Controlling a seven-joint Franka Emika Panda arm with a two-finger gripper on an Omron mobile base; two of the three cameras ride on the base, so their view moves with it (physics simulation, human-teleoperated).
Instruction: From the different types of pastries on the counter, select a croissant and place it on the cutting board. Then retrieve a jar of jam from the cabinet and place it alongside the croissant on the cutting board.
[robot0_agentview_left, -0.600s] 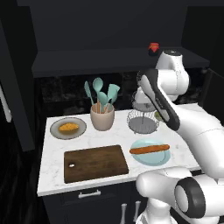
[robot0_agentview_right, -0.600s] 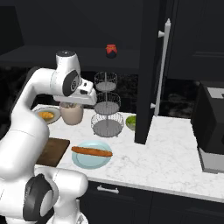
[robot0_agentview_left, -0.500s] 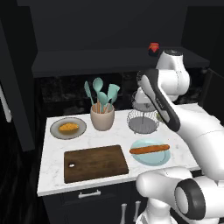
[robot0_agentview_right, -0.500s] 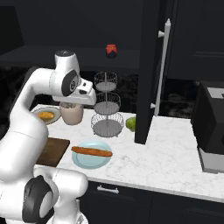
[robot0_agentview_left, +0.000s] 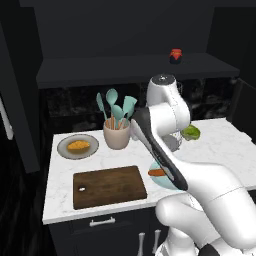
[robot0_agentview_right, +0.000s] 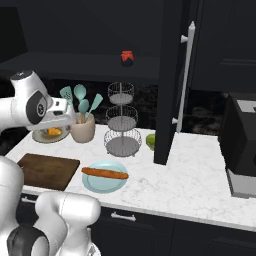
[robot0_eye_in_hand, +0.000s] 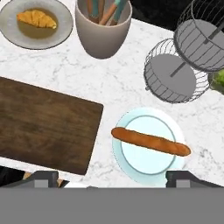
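The croissant lies on a round grey plate at the counter's back left; it also shows as a golden croissant and croissant. The dark cutting board lies bare in front of it. My gripper hangs high over the counter, near the board's right edge, open and holding nothing. The baguette-like stick rests on a light blue plate. The jar of jam stands on the cabinet shelf.
A beige cup of teal utensils stands between the grey plate and a wire tiered stand. A green item lies to the right of the stand. An open black cabinet door and a dark appliance are at the right.
The arm has swung left and lower, bringing the hand over the middle of the counter. The green item has shifted slightly; nothing else on the counter or shelf has moved.
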